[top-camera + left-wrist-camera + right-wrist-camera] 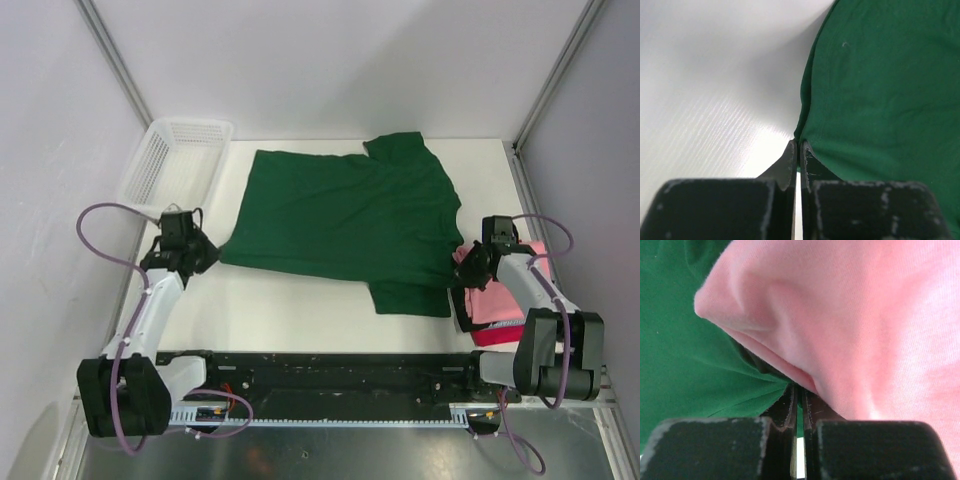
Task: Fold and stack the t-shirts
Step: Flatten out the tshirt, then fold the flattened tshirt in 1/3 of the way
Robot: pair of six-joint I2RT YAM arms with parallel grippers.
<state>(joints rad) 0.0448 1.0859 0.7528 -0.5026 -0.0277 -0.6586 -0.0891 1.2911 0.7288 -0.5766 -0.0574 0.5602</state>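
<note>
Nearest: left gripper [799, 150], jaws pinched tight on the hem corner of the green t-shirt [880, 100]. Cloth spreads ahead and toward the other arm. The right gripper [800, 392] is likewise closed, green cloth drawn into its jaws and the pink t-shirt [865, 315] bulging over them. Green shirt lies flat between both hands, long axis hand to hand. Near edge looks held at both ends, so a fold away from the bases seems likely.

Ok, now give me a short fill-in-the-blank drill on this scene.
1. The left pincer grips the green t-shirt with jaws ___.
2. The right pincer pinches ___ cloth beside the pink t-shirt.
3. The white basket stands at the table's far ___ corner.
Missing: shut; green; left.
</note>
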